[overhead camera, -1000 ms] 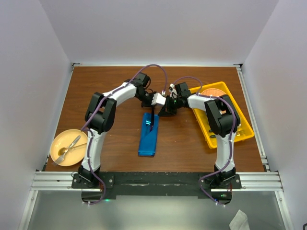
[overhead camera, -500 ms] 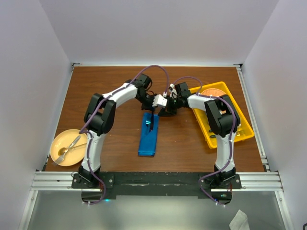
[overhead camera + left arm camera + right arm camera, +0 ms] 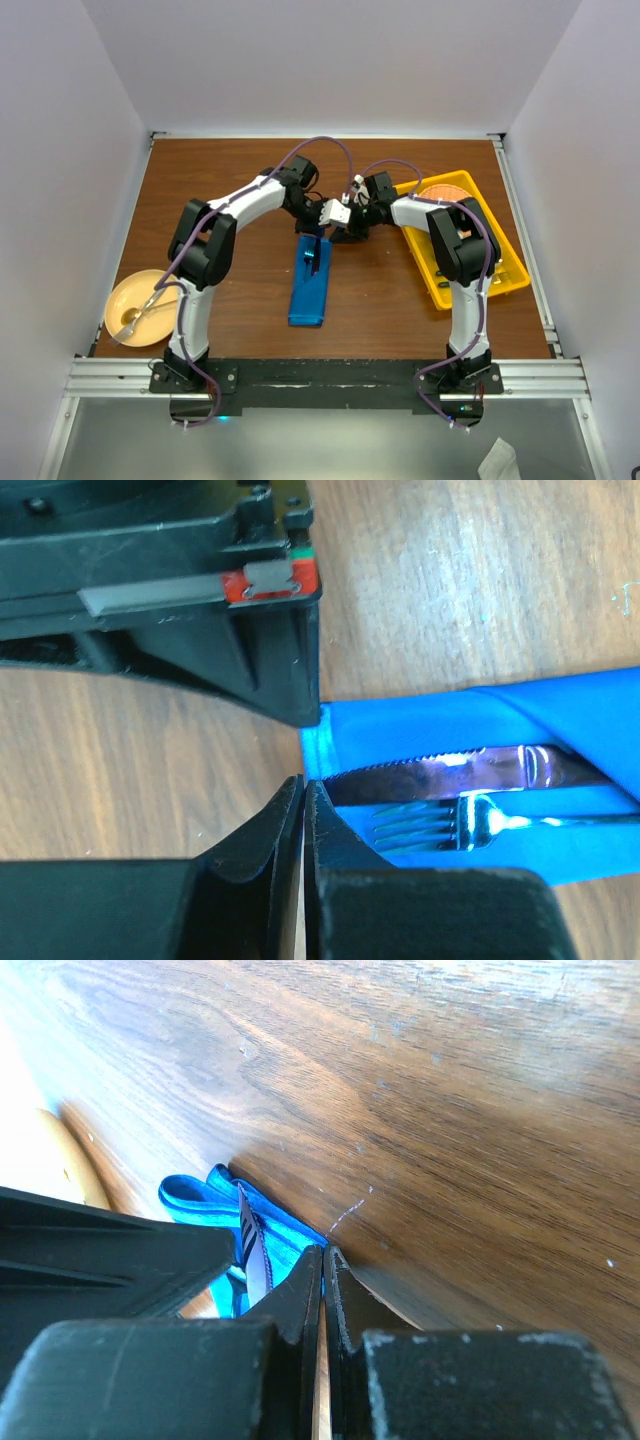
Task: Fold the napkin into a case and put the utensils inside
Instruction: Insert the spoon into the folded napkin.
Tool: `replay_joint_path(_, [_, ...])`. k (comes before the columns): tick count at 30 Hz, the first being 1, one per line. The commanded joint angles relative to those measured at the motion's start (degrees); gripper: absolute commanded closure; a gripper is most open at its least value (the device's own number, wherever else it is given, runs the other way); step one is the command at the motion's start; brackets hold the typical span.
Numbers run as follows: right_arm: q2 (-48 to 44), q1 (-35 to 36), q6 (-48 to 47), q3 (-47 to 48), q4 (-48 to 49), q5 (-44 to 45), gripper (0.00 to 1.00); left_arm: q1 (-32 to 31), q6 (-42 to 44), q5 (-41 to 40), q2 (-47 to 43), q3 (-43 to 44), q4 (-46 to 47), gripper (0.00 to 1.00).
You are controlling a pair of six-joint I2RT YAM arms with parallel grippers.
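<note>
Wood counter [image 3: 220, 190], mid-frame: left fingers [image 3: 250, 845] and right fingers [image 3: 290, 1305] clenched at case's [image 3: 310, 285] upper end; utensils [image 3: 450, 778] tucked inside.

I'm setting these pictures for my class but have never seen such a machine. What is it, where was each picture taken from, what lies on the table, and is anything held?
Two robot arms are bolted to a wooden table. One picture looks down from above; the other two come from a small camera on each wrist. In the middle lies a blue napkin, folded into a narrow packet, with a knife and fork tucked into its open end. A yellow plate with gold and silver cutlery sits on the left, a yellow tray on the right. The left gripper and right gripper are both shut at the packet's mouth; whether either pinches cloth is unclear.
</note>
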Motion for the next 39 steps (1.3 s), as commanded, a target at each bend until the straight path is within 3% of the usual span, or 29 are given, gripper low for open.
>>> replay_joint_path(1, [-0.49, 0.02, -0.32, 0.19, 0.27, 2.31, 1.00, -0.14, -4.21, -0.72, -2.14, 0.49, 3.16, 0.91])
replay_joint_path(6, [-0.93, 0.02, -0.32, -0.07, 0.27, 2.49, 1.00, -0.14, -5.44, -3.88, -1.78, 0.75, 6.67, 0.91])
replay_joint_path(16, [-1.02, 0.02, -0.41, 0.01, -0.08, 2.84, 1.00, -0.14, -1.85, -3.27, -2.66, -1.35, 4.57, 0.91])
replay_joint_path(30, [-0.67, 0.02, -0.67, 0.10, -0.35, 3.10, 1.00, -2.25, 2.55, -1.34, -12.58, -8.90, 2.90, 0.90])
replay_joint_path(39, [-0.67, 0.02, -0.59, 0.45, -0.35, 3.19, 1.00, -4.10, 3.35, -2.92, -14.26, -13.04, 1.49, 0.91])
